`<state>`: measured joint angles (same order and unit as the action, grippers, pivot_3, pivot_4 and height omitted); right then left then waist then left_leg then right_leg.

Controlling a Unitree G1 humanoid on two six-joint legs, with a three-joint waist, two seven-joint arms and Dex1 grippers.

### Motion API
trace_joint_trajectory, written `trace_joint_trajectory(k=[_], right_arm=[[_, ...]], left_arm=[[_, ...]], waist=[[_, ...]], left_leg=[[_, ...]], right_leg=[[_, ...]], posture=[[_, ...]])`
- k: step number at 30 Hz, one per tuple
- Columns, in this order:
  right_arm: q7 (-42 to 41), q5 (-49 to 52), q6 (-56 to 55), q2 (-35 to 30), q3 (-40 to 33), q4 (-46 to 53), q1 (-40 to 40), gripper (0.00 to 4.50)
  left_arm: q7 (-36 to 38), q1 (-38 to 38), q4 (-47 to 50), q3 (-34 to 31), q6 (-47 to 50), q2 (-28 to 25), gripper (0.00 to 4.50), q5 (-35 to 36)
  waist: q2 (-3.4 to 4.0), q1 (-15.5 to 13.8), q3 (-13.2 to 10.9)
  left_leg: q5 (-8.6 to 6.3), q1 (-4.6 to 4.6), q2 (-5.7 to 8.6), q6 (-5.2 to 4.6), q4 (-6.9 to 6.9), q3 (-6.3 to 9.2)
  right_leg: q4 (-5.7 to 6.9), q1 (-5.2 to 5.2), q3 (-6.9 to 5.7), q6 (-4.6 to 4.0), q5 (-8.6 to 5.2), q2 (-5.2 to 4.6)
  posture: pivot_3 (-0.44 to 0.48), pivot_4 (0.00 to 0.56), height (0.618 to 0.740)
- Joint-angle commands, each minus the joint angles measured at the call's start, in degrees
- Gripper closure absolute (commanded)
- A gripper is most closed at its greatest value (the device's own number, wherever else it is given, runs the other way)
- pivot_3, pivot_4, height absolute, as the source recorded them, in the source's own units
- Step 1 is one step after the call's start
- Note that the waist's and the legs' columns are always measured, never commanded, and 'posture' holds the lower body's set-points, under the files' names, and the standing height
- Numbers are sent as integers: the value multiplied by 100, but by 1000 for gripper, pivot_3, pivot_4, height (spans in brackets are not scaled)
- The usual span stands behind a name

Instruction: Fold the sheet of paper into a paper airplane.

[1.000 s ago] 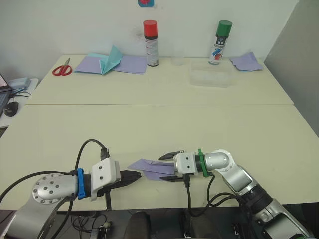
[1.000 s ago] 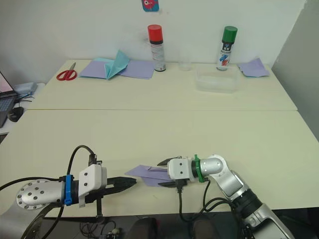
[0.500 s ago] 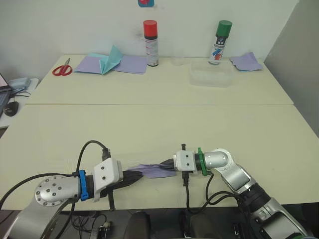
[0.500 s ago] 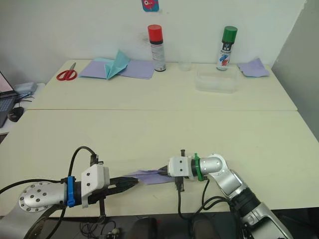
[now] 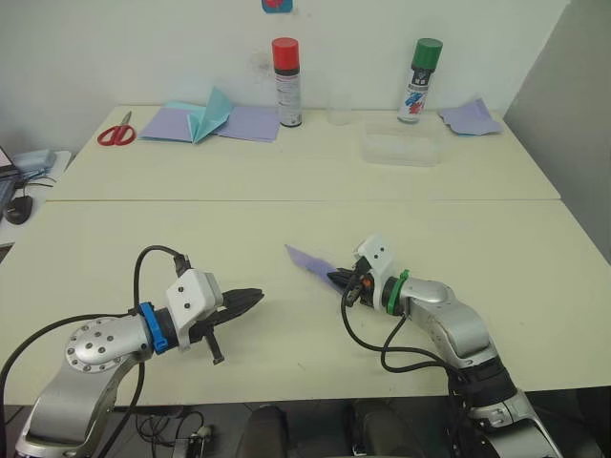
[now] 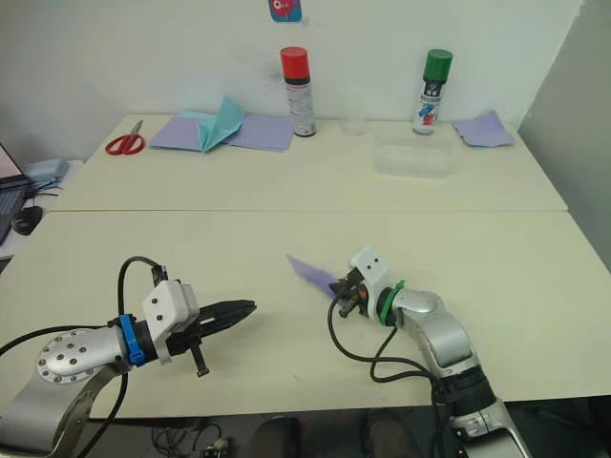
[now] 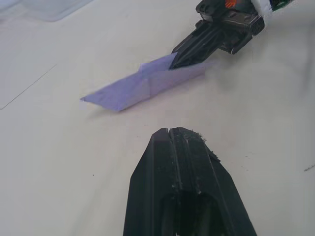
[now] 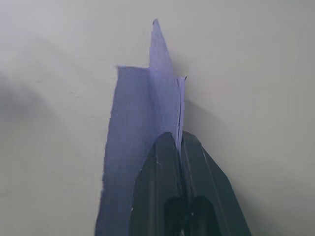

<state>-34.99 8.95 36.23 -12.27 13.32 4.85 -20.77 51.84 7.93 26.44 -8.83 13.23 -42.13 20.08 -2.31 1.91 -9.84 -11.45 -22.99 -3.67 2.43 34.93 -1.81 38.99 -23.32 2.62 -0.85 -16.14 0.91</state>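
Observation:
The sheet of paper is folded into a small lavender paper airplane point(image 5: 309, 260), a narrow pointed wedge held just above the near table, nose toward the far left. My right gripper point(image 5: 336, 278) is shut on its tail; the right wrist view shows the black fingers point(image 8: 167, 187) pinching the layered flaps of the airplane point(image 8: 158, 98). My left gripper point(image 5: 254, 298) is shut and holds nothing, a short way to the left of the airplane and apart from it. In the left wrist view its closed fingertips point(image 7: 184, 147) point at the airplane point(image 7: 142, 88).
On the far table lie red scissors point(image 5: 116, 133), flat lavender sheets with a teal folded piece point(image 5: 212, 113), a red-capped spray can point(image 5: 285, 81), a green-capped can point(image 5: 421, 78), a clear box point(image 5: 401, 148) and a rumpled lavender scrap point(image 5: 470, 116).
The right gripper shut on the airplane and carried it away from me, turning its nose to the far left. The left gripper drew back from the paper and stayed shut near the front edge.

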Motion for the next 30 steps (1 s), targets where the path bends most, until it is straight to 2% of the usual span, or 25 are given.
trace_joint_trajectory(k=[1,4,10,17,21,30], right_arm=[[175,-97,-126,-13,38,133,85,4469],[119,-141,-317,-126,93,255,88,3886],[-56,-293,-879,-460,277,563,132,1914],[7,-658,-1933,-557,419,502,77,1914],[-247,-472,-2078,-527,414,491,51,1914],[-328,-289,-928,-318,427,400,-276,1914]], left_arm=[[-16,29,58,90,-159,69,4500,-26],[120,16,-131,65,-294,15,4500,-36],[188,-104,-391,104,-462,-18,4500,-62],[174,-48,-337,177,-471,12,4500,-84],[180,-85,-313,154,-426,-21,4500,-66],[160,-354,-54,66,-230,62,4500,337]], waist=[[0,0,0],[0,0,0],[0,-3,0],[0,2,0],[0,1,0],[0,-4,0]], left_leg=[[0,0,-1,0,0,0],[0,1,-1,0,1,1],[0,1,0,0,2,0],[0,0,-1,0,0,0],[0,0,-1,0,1,0],[0,0,-2,0,1,3]], right_leg=[[0,1,0,0,0,0],[0,2,-1,4,2,0],[0,2,-1,5,3,0],[-1,-1,-2,2,1,1],[0,0,-2,3,2,1],[2,1,-5,4,2,1]], posture=[[0,150,740],[0,150,740],[0,150,740],[0,150,740],[0,150,740],[0,150,740]])
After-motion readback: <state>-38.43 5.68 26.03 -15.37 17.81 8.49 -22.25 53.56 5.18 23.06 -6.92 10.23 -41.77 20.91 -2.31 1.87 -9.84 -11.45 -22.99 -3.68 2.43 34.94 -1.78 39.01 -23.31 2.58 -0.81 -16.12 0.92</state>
